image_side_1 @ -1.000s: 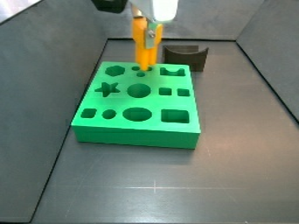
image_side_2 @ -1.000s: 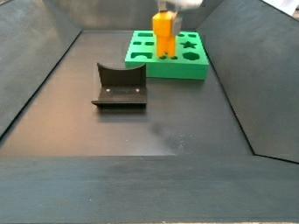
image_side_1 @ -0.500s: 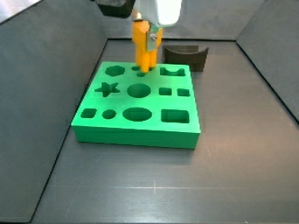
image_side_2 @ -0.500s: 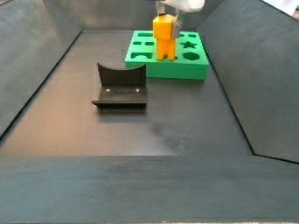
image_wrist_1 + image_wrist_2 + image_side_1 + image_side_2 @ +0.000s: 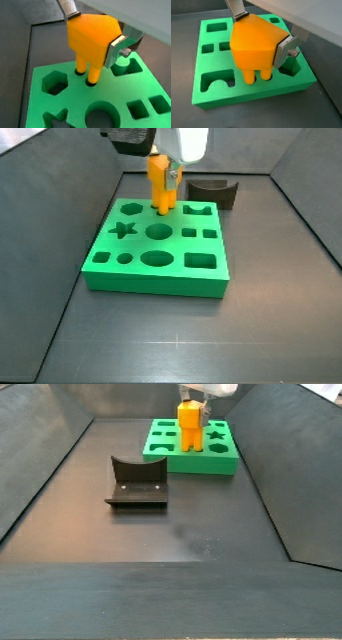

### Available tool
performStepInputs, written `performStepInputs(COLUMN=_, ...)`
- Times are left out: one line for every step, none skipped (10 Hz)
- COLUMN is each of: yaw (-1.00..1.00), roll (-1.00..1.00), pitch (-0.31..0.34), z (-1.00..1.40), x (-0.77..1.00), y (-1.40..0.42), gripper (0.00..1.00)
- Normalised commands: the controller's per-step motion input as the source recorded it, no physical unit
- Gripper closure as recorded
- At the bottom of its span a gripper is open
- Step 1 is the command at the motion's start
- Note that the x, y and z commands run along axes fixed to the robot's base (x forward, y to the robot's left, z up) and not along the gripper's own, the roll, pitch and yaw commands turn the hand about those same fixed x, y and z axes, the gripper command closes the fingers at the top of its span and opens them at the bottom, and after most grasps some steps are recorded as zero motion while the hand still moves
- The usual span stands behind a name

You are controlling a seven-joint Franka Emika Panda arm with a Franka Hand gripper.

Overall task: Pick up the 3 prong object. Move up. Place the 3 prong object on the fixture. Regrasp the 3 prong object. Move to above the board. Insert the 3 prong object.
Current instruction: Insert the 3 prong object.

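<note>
My gripper (image 5: 93,27) squeezes the hard orange plastic 3 prong object (image 5: 92,42) by its top, prongs just above the green holey board (image 5: 123,102); it looks light.

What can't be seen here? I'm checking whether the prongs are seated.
- Prong tips of the orange piece: in both wrist views they show just above the holes of the green board.
- Third prong: hidden in both wrist views.
- Gripper: both side views crop its body at the edge.
- Fixture: partly hidden behind the gripper in the first wrist view.

Orange 3 prong object (image 5: 92,42), green board (image 5: 127,97), silver claw (image 5: 100,35).
</note>
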Motion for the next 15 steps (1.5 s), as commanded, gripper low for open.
performStepInputs(yaw=-0.25, roll=0.00, pitch=-0.051, z=-0.13, x=-0.29, y=-0.01, gripper=1.00)
performStepInputs(yaw=-0.23, roll=0.00, pitch=0.000, z=-0.29, x=0.00, y=0.03, gripper=1.00)
performStepInputs(yaw=-0.35, roll=0.00, pitch=0.000, z=-0.28, x=-0.05, y=0.26, gripper=1.00)
performStepInputs(yaw=-0.35, roll=-0.04, pitch=0.000, z=-0.36, x=0.12, y=0.11, gripper=1.00)
performStepInputs(yaw=-0.22, roll=0.00, pitch=-0.084, z=-0.57, x=0.19, y=0.00, gripper=1.00)
performStepInputs(yaw=-0.03, roll=0.00, pitch=-0.153, z=-0.62, x=0.08, y=0.00, gripper=1.00)
performStepInputs(yaw=0.00, roll=0.04, pitch=-0.206, z=-0.61, x=0.00, y=-0.05, gripper=1.00)
performStepInputs(yaw=0.01, roll=0.15, pitch=-0.323, z=-0.55, x=-0.02, y=-0.18, gripper=1.00)
performStepInputs(yaw=0.00, roll=0.15, pitch=-0.364, z=-0.48, x=0.00, y=-0.20, gripper=1.00)
performStepInputs(yaw=0.00, roll=0.17, pitch=-0.406, z=-0.37, x=0.00, y=-0.21, gripper=1.00)
performStepInputs(yaw=0.00, roll=0.34, pitch=-0.350, z=-0.24, x=0.00, y=-0.19, gripper=1.00)
performStepInputs(yaw=0.00, roll=0.42, pitch=-0.189, z=-0.33, x=0.05, y=-0.19, gripper=1.00)
performStepInputs(yaw=0.00, roll=0.40, pitch=0.069, z=-0.43, x=0.58, y=-0.14, gripper=1.00)
performStepInputs(yaw=-0.30, roll=0.07, pitch=0.017, z=-0.73, x=0.63, y=0.00, gripper=1.00)
performStepInputs(yaw=-0.38, roll=-0.02, pitch=0.143, z=-0.61, x=0.37, y=0.14, gripper=1.00)
